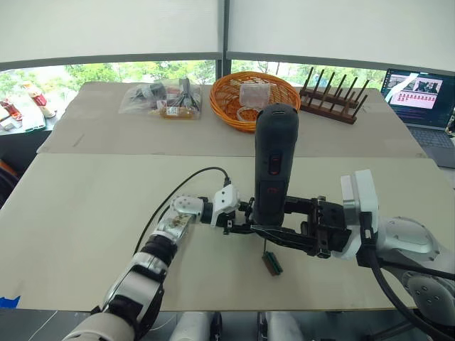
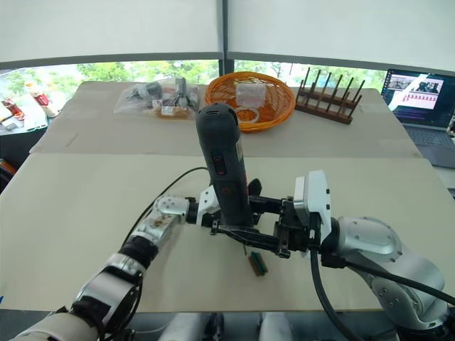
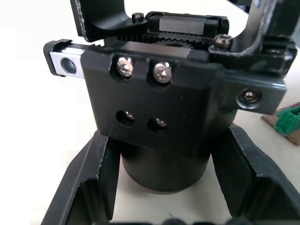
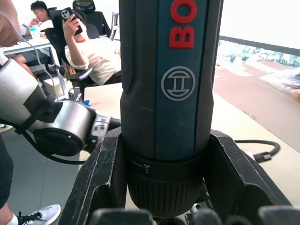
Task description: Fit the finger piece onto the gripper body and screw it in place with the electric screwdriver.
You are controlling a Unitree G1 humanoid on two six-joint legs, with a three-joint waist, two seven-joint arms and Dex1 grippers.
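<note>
My left gripper [image 1: 232, 214] is shut on the round base of the gripper body [image 3: 159, 117], holding it just above the table at the centre front. Its fingers [image 3: 89, 187] flank the black cylinder. The body's front face shows two silver screws above two screw holes. The electric screwdriver [image 1: 271, 163] stands upright over the body, bit end down, with my right gripper [image 1: 288, 229] shut on its lower collar [image 4: 168, 187]. The metal bit [image 3: 255, 23] comes down below my right gripper's fingers. I cannot tell the finger piece apart from the body's black parts.
A small green-and-brown block [image 1: 271, 263] lies on the table just below the grippers. At the back stand an orange basket [image 1: 252, 96], a wooden rack [image 1: 334, 96], a plastic bag of parts [image 1: 160, 99] and a laptop [image 1: 419, 96]. People sit beyond the table [image 4: 93, 47].
</note>
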